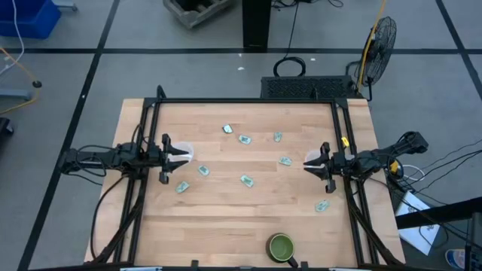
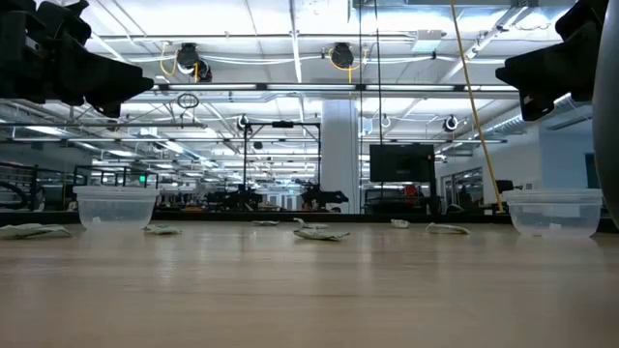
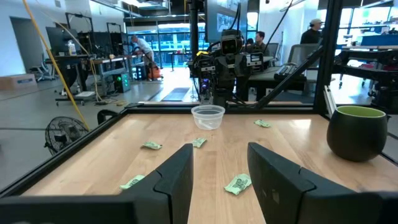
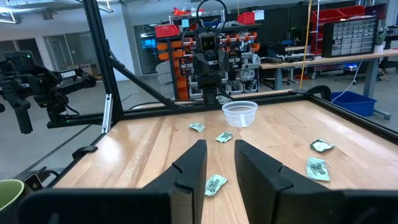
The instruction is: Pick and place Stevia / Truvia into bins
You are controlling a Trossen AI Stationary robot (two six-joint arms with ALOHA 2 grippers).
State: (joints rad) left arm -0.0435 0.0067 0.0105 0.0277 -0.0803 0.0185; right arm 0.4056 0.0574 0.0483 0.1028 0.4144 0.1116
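Note:
Several small pale green and white sachets lie flat on the wooden table, among them one (image 1: 245, 139) toward the far side, one (image 1: 246, 180) at mid-table and one (image 1: 322, 205) near the right. One translucent cup (image 1: 184, 151) stands at the left and another (image 1: 315, 159) at the right; both also show in the low view, the left cup (image 2: 116, 206) and the right cup (image 2: 553, 213). My left gripper (image 1: 183, 157) hovers by the left cup, open and empty, as its wrist view (image 3: 221, 180) shows. My right gripper (image 1: 307, 167) hovers by the right cup, open and empty, as its wrist view (image 4: 219, 168) shows.
A dark mug, green inside, stands near the table's near edge, right of centre, and also shows in the left wrist view (image 3: 357, 130). A black frame (image 1: 241, 101) borders the table's far edge and both sides. Several sachets lie between the two arms at mid-table.

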